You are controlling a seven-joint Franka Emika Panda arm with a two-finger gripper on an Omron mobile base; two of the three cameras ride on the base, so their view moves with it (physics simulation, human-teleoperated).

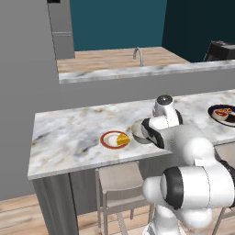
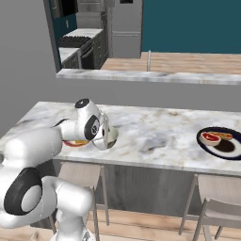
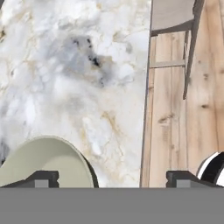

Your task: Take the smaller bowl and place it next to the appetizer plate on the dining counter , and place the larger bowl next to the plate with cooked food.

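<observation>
The small dark-grey bowl with pale inside [image 3: 46, 162] rests on the white-grey marble table [image 1: 73, 133], just right of the orange-rimmed white plate [image 1: 115, 139]. The jaws stand spread wide, one tip over the bowl.

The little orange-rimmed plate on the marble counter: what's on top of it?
On the appetizer plate lies one yellow wedge, like cheese, toward the side nearest the smaller bowl. In the right base view the arm covers most of that plate.
</observation>
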